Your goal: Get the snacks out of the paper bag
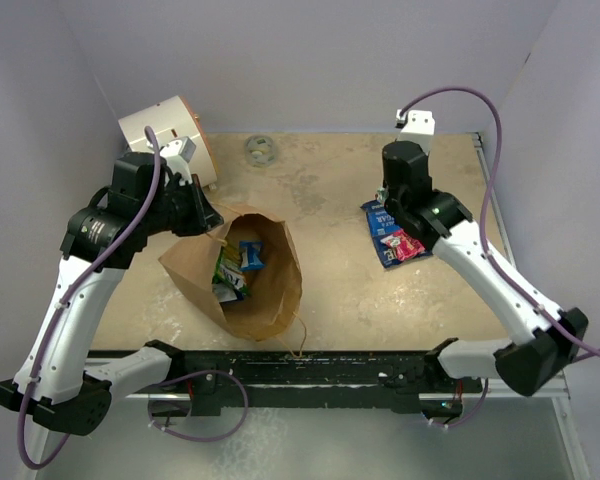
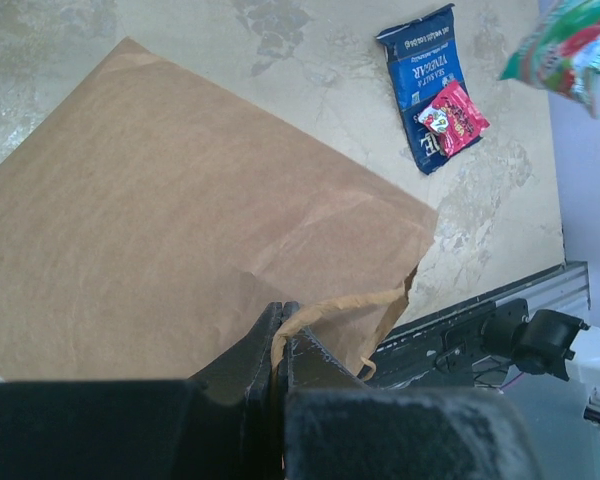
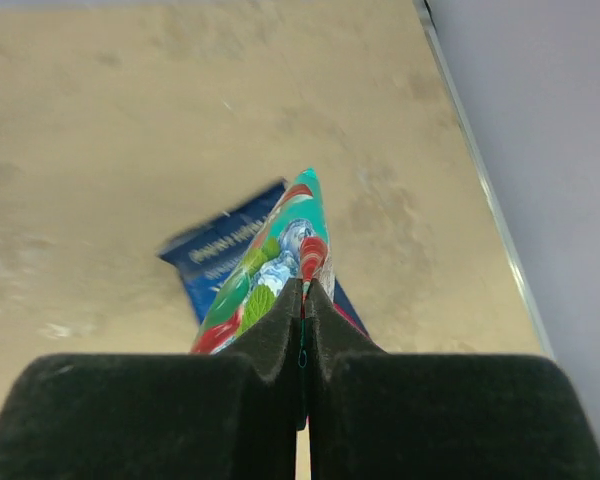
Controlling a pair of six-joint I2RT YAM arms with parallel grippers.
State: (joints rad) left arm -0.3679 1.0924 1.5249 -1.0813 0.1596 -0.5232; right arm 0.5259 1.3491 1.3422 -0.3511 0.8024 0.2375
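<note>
The brown paper bag stands upright at centre left, mouth up, with several snack packets showing inside. My left gripper is shut on the bag's twine handle at its far rim; the fingertips pinch the loop over the bag's side. My right gripper is shut on a teal-and-red packet, held above a blue packet. The blue packet lies on the table at the right with a small red packet on it. The right gripper hangs over them.
A white cylinder with an orange rim stands at the back left, just behind my left wrist. A small grey ring lies at the back centre. A black rail runs along the near table edge. Walls close the sides and back.
</note>
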